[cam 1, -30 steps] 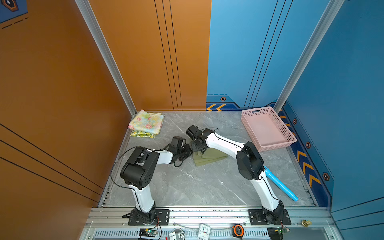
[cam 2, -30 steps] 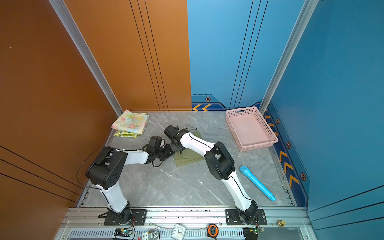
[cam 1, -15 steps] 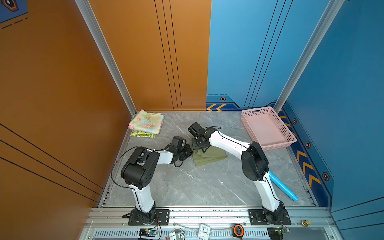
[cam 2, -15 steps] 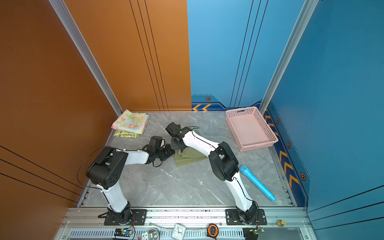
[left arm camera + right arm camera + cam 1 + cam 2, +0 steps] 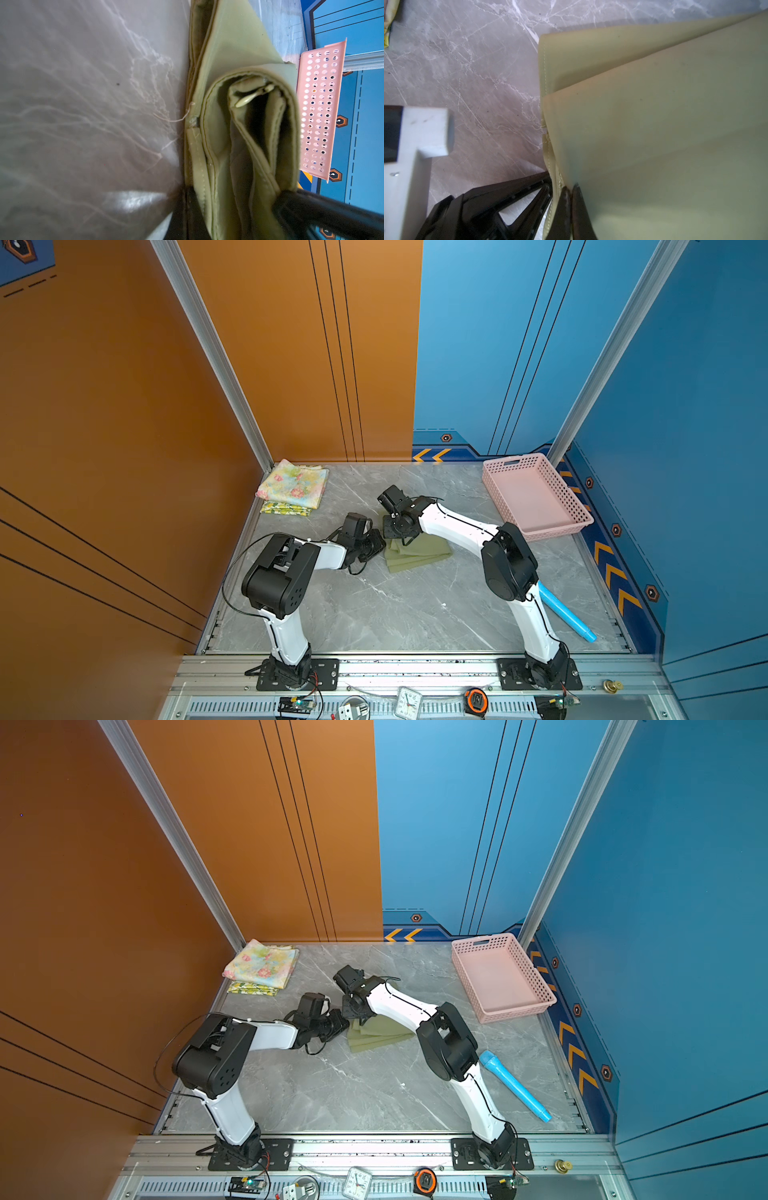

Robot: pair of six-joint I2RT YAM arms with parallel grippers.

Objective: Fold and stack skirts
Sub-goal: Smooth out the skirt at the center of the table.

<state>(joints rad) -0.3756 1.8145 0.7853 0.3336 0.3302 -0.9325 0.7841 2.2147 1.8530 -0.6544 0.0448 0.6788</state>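
Olive skirt (image 5: 419, 554) folded, mid-frame in both top views; left gripper (image 5: 380, 546) and right gripper (image 5: 572, 195) both pinching its left edge.

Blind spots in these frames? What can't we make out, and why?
Both top views: lemon-print skirt, the floral skirt lies on it; only an edge strip shows.
Both top views: olive skirt, its far part is under the right arm.
Right wrist view: right gripper shut on olive skirt; pinched layers uncountable, frame edge cuts its fingers.
Left wrist view: left gripper blurred, fingers cut by frame edge.
Top view: clock, too small to read.
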